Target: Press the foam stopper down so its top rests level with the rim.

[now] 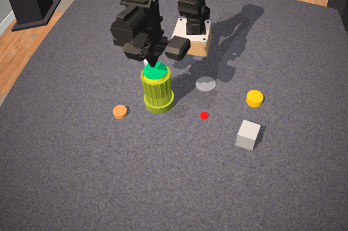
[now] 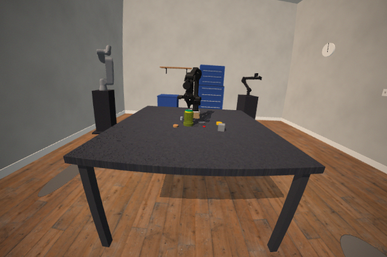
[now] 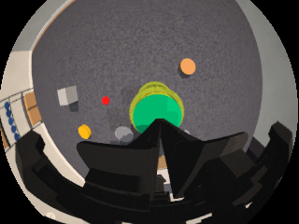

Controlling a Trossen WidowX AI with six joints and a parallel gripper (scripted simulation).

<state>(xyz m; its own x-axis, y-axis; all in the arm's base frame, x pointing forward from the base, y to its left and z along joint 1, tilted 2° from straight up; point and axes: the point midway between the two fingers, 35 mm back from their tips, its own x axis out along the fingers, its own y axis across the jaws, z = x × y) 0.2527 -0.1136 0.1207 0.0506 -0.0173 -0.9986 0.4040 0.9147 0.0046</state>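
Note:
A ribbed yellow-green jar (image 1: 157, 91) stands upright on the dark table, left of centre. Its green foam stopper (image 1: 154, 70) sits in the mouth and stands a little above the rim, with a yellow band showing under it. My gripper (image 1: 151, 64) is shut and empty, pointing down, its tips at the back edge of the stopper's top; I cannot tell whether they touch it. In the wrist view the shut fingers (image 3: 160, 126) meet just over the near edge of the green stopper (image 3: 157, 115). The jar also shows small in the exterior view (image 2: 188, 118).
An orange disc (image 1: 119, 111) lies left of the jar. A grey disc (image 1: 205, 83), a red dot (image 1: 204, 115), a yellow cylinder (image 1: 254, 98) and a white cube (image 1: 247, 134) lie to the right. The arm's wooden base block (image 1: 196, 40) stands behind. A small white object (image 1: 145, 61) peeks out behind the jar.

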